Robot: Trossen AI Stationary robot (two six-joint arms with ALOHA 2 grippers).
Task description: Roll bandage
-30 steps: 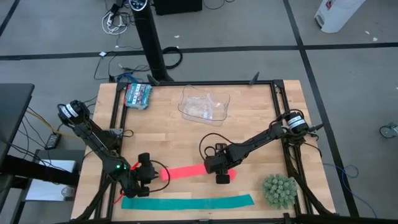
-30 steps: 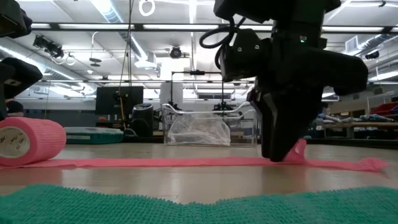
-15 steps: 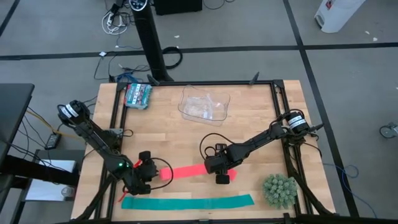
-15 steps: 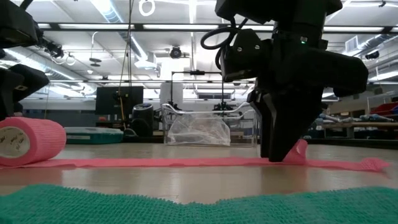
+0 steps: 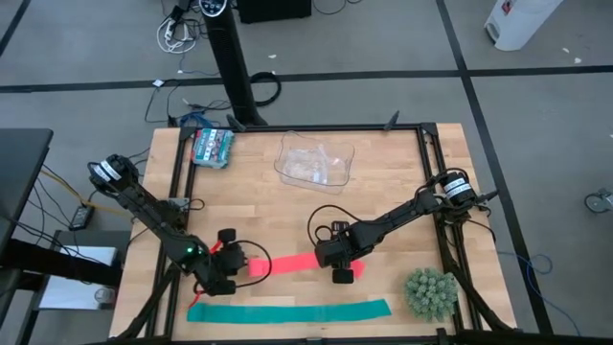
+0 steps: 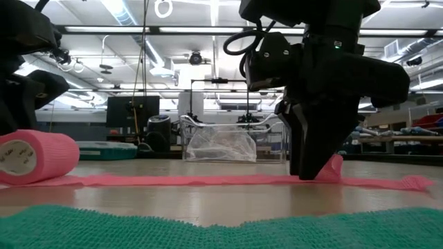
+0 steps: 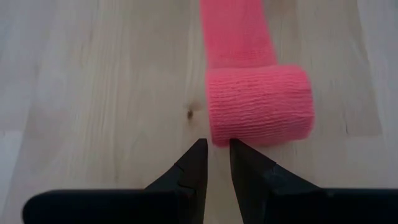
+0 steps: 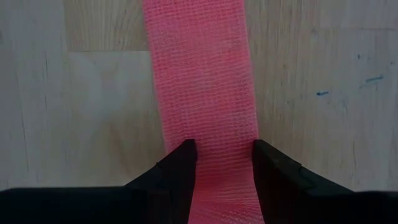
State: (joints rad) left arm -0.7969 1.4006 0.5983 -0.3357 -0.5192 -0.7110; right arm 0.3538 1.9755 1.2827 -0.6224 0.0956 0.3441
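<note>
Nearest the front edge of the wooden slatted bench [image 5: 383, 206], a long teal-green knitted fabric strip [image 5: 287, 310] lies flat, with a spiky green ball [image 5: 428, 292] near its right end.

Behind it, the pink-red soft fabric bandage [image 5: 287, 263] lies partly rolled: a compact roll at its left end [image 7: 260, 104], a flat tail running right along the bench.

Left hand [image 7: 214, 155]: fingers nearly pressed together, a thin gap between the tips, holding nothing, just beside the roll's edge.

Right hand [image 8: 224, 162]: fingers spread, standing on the flat tail with a tip at each edge of the strip, near its right end.

Farther back: a clear plastic tub [image 5: 314, 161]; a teal patterned packet [image 5: 212, 147] at the far left corner.
</note>
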